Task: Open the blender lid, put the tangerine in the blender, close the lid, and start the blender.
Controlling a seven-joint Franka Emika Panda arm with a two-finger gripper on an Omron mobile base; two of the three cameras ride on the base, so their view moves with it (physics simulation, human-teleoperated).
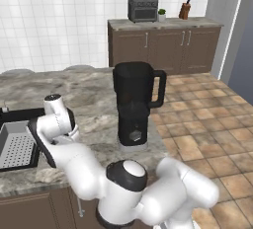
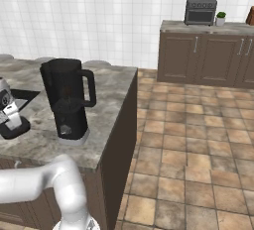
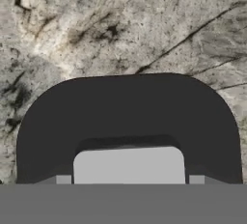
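At the far left of the left base view a black sink basin (image 1: 20,146) with a pale perforated rack is set into the mottled grey-brown stone surface (image 1: 94,95). Just right of it the white arm bends low over the surface, and its wrist hides the gripper there. In the right base view the flat rounded-square black blender lid (image 2: 12,127) lies on the stone at the left edge, with the hand directly above it. The hand view shows that lid close up: a smooth matte black rounded square with a light grey, round-cornered square cap (image 3: 129,165) in its centre, resting on veined stone. The gripper's tips appear as small grey blocks on either side of the cap, near its two edges; whether the jaws are pressing it or just apart from it cannot be told.

Further right stands the tall black blender (image 1: 134,102), upright near the surface's right edge, its dark jar open at the top, a loop handle on its right side, a round knob on the front of its base and a grey foot beneath. It is well apart from the lid.
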